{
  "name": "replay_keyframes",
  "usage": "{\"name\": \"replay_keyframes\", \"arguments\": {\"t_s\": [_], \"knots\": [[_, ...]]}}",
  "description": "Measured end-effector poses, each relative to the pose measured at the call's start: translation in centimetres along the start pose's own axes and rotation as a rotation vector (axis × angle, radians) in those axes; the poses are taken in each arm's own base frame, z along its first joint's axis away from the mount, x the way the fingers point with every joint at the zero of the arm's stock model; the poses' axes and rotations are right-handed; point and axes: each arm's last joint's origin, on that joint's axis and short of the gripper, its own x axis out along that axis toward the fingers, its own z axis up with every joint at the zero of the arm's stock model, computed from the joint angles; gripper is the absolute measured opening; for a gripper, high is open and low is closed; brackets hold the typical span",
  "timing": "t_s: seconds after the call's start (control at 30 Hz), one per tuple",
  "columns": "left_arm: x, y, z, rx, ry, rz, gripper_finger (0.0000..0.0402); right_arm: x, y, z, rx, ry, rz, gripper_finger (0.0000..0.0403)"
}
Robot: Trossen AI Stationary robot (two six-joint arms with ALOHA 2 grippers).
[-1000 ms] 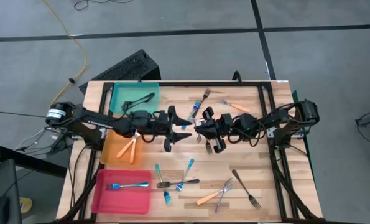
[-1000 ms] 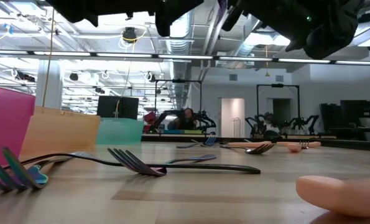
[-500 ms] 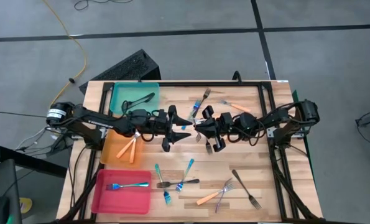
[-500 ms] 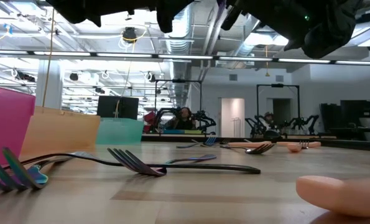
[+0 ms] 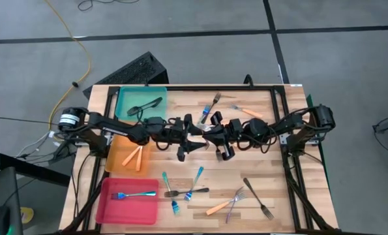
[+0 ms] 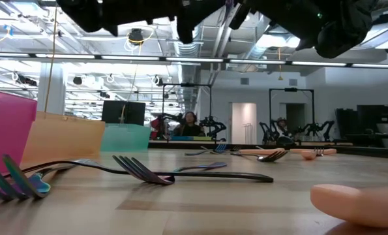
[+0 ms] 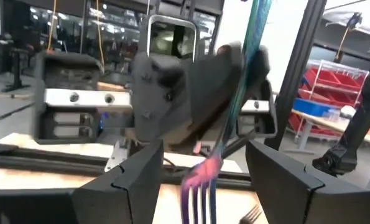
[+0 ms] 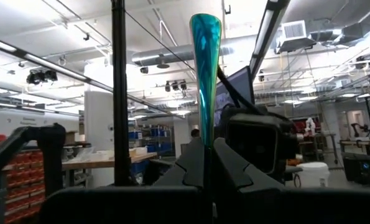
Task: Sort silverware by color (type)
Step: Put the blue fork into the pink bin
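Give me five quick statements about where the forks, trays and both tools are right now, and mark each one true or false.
1. The right tool is shut on a teal-handled fork. True.
2. The left tool is shut on that fork. False: its fingers stand open on either side of the fork's tines.
3. The pink tray holds one fork. True.
4. The orange tray holds blue forks. False: it holds orange-handled ones.
5. Both tools meet above the middle of the table. True.

Bright, even overhead lighting with soft shadows; wrist views blur nearby parts, low view's foreground is unfocused.
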Motion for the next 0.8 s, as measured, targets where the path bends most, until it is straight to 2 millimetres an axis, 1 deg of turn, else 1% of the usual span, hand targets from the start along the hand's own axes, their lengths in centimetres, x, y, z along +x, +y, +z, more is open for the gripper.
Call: {"name": "replay_keyframes", "arguments": {"t_s": [0.2, 0.3, 0.37, 0.43, 0.6, 0.63, 0.8], "knots": [[0.6, 0.0, 0.3, 0.027, 0.023, -0.016, 0.0212, 0.0, 0.0, 0.1, -0.003, -0.004, 0.002, 0.003], [0.7, 0.0, 0.3, 0.016, 0.03, -0.004, 0.02, 0.0, 0.0, 0.0, -0.004, 0.002, 0.0, 0.0031], [0.7, 0.1, 0.2, 0.013, 0.035, 0.012, 0.0179, 0.0, 0.0, 0.0, -0.008, 0.003, 0.0, 0.0031], [0.7, 0.1, 0.2, 0.017, 0.041, 0.022, 0.0145, 0.0, 0.0, 0.0, -0.013, 0.006, -0.001, 0.0031], [0.7, 0.1, 0.3, 0.059, 0.036, 0.014, 0.0025, -0.1, -0.2, -0.1, 0.004, 0.016, -0.015, 0.0039], [0.7, 0.1, 0.3, 0.061, 0.032, 0.015, 0.0016, -0.1, -0.3, -0.1, 0.007, 0.014, -0.017, 0.0043], [0.7, 0.2, 0.3, 0.043, 0.031, 0.083, 0.0003, -0.2, -1.1, -0.2, 0.042, 0.034, -0.049, 0.007]]}}
